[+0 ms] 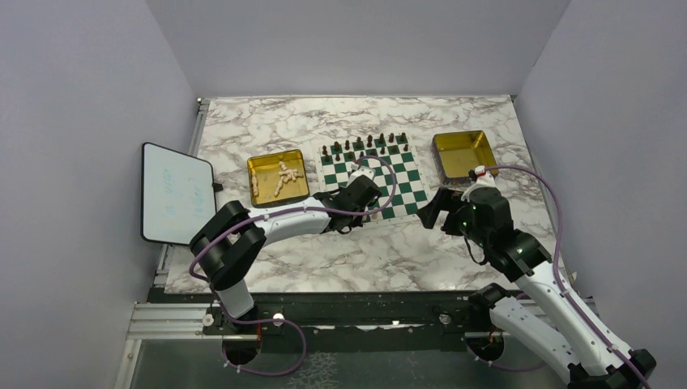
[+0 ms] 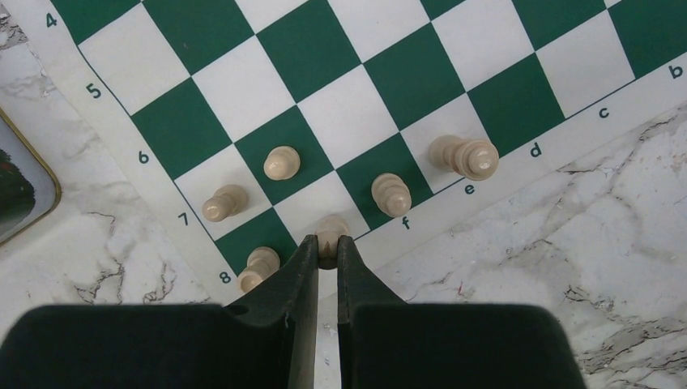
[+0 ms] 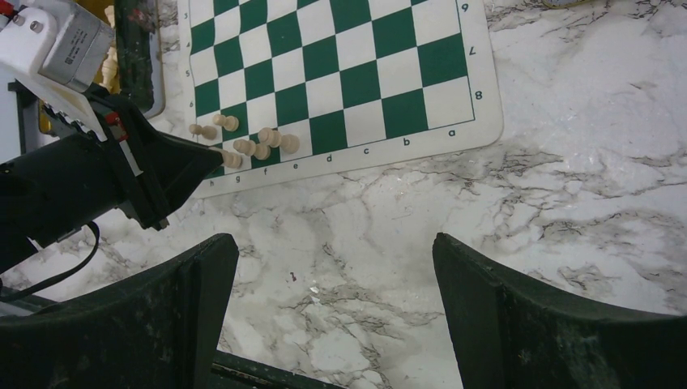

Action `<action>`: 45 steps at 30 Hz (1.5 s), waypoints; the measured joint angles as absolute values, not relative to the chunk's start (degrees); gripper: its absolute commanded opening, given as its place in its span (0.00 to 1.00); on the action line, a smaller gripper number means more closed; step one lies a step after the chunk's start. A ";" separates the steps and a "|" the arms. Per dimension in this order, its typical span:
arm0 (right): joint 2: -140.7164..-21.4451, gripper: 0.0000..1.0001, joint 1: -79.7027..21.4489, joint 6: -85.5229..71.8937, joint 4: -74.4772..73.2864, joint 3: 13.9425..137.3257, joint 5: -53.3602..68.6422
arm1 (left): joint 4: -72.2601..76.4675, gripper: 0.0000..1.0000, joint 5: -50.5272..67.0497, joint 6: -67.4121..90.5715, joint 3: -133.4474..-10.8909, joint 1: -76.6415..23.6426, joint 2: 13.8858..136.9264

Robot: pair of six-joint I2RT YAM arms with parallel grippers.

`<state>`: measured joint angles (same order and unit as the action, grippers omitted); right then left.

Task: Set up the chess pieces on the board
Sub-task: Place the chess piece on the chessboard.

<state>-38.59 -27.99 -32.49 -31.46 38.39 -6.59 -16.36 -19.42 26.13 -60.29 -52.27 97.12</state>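
A cream piece [image 2: 330, 231] is clamped by the left gripper [image 2: 326, 247] at the board's [image 2: 324, 49] near edge — five others are placed, more are left in the gold tray [image 1: 298, 188]; the right gripper [image 3: 334, 243] is held wide apart.

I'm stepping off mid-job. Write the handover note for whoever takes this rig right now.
Left claw: shut on a cream piece at the board's near edge.
Right claw: open, holding nothing, over the marble beside the board.
Done: five other cream pieces on the near corner squares; dark pieces line the far rows.
Left: remaining cream pieces lie in the left gold tray.
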 measured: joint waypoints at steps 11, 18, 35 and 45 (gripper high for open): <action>-38.57 0.95 -27.99 -32.49 -31.46 38.39 -6.59 | -16.34 0.13 -19.46 26.11 -60.29 -52.27 98.35; -38.57 0.95 -27.99 -32.49 -31.48 38.39 -6.59 | -16.29 0.26 -19.57 26.06 -60.29 -52.27 98.50; -38.44 0.95 -27.99 -32.49 -31.48 38.39 -6.59 | -16.40 0.17 -19.90 25.63 -60.34 -52.27 98.70; -38.20 0.95 -27.99 -32.49 -31.46 38.39 -6.59 | -16.56 0.17 -20.51 25.45 -60.47 -52.27 98.70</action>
<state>-38.20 -27.99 -32.49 -31.46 38.39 -6.59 -16.56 -20.51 25.45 -60.47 -52.27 98.70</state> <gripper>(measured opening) 0.954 0.170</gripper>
